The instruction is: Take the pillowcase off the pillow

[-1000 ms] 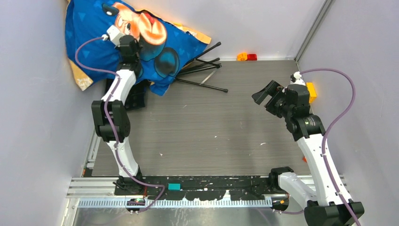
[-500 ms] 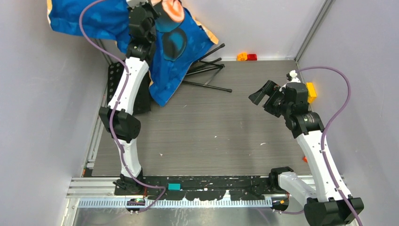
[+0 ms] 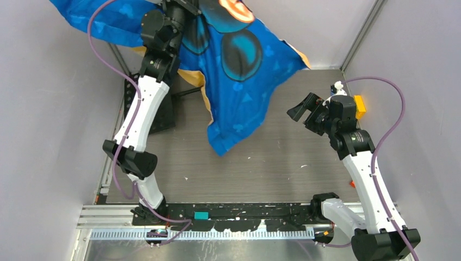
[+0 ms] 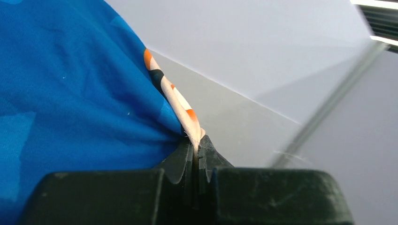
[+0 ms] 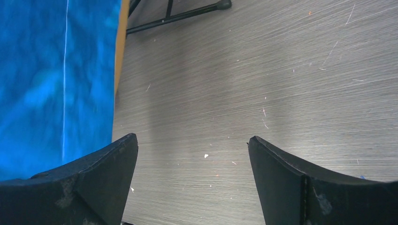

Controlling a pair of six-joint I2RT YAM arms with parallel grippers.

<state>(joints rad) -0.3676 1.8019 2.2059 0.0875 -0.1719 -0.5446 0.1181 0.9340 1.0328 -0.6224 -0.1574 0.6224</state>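
The blue pillowcase with the cartoon mouse print hangs in the air across the table's back, its lower corner near the middle. Its orange-yellow reverse shows along one edge. My left gripper is raised high at the back left and is shut on the pillowcase; in the left wrist view its jaws pinch a fold of the fabric. My right gripper is open and empty at the right, over bare table. The right wrist view shows the pillowcase to its left. The white pillow is out of view.
A black folded stand partly shows behind the cloth. A perforated black plate lies at the left. A yellow block and small orange and red blocks sit at the right and back. Walls close in on three sides.
My left arm has lifted and swung the pillowcase up and to the right, so it now hangs over the table's middle. The right gripper has stayed about where it was.
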